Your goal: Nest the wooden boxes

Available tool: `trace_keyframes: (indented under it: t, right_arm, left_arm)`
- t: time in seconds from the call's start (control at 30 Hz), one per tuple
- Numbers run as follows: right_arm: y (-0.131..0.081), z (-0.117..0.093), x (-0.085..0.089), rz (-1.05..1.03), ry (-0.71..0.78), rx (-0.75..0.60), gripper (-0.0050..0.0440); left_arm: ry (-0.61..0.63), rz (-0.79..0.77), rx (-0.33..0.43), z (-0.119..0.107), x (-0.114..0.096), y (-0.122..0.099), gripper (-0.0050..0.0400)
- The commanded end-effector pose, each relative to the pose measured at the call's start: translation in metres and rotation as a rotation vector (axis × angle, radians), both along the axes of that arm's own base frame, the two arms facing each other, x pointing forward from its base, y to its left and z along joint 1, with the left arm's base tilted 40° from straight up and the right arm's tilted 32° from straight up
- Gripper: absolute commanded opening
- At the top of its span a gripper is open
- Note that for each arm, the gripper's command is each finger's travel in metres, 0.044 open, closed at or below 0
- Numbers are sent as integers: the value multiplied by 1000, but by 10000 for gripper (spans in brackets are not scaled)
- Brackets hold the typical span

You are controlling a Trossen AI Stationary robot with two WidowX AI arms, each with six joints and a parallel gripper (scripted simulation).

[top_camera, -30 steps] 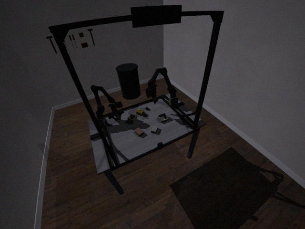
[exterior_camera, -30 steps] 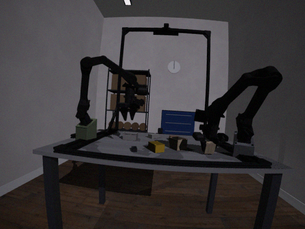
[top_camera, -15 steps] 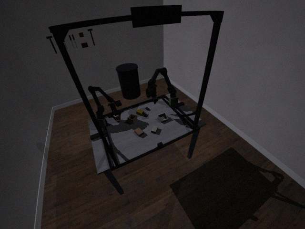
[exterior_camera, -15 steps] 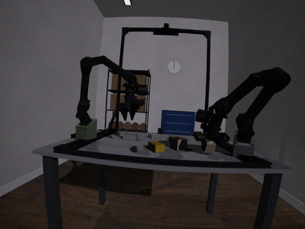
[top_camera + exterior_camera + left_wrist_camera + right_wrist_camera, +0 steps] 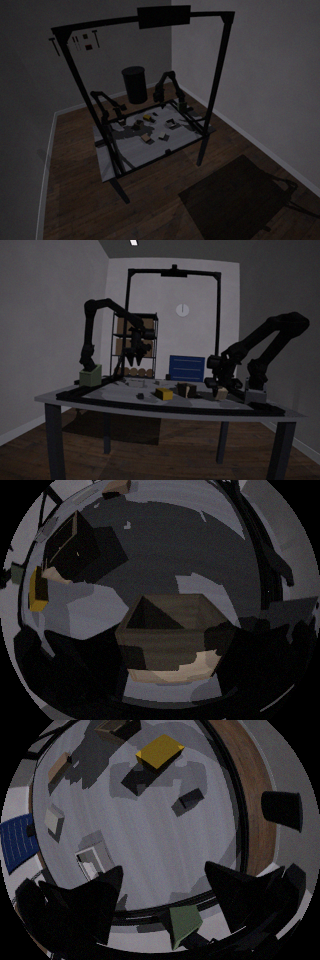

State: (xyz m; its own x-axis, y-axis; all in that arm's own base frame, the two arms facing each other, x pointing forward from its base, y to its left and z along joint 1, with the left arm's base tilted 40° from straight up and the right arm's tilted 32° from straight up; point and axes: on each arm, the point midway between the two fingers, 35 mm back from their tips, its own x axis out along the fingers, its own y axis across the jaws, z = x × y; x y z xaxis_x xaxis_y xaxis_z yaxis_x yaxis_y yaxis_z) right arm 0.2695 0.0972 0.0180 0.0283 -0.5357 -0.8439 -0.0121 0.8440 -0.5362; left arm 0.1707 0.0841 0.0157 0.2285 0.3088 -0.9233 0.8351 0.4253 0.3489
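Yellow blk near open box.

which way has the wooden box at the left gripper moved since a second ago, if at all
Cannot tell; the box shows no clear shift against the table's front rail.
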Motion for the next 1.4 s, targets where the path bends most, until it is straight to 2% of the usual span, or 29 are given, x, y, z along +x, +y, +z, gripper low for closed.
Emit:
trace_keyframes:
  t: [0.0,0.3,0.67,1.0,1.13,1.17,1.23,1.37]
  right_arm:
    - [0,0,0,-2,-2,-4,400]
    - [0,0,0,-2,-2,-4,400]
    - [0,0,0,-2,-2,-4,400]
    - [0,0,0,-2,-2,-4,400]
    - [0,0,0,-2,-2,-4,400]
    - [0,0,0,-2,-2,-4,400]
    - [0,0,0,-2,-2,-4,400]
    - [0,0,0,-2,-2,-4,400]
  left_arm:
    - [-13,-14,-40,1,-2,1,0]
    - [-60,-49,-115,4,-4,3,0]
    - [-69,-59,-139,8,-5,2,0]
    - [-125,-104,-246,10,-8,5,0]
    - [-136,-110,-259,11,-8,5,0]
    - [-136,-110,-259,11,-8,5,24]
    - [-136,-110,-259,11,-8,5,24]
    - [-136,-110,-259,11,-8,5,120]
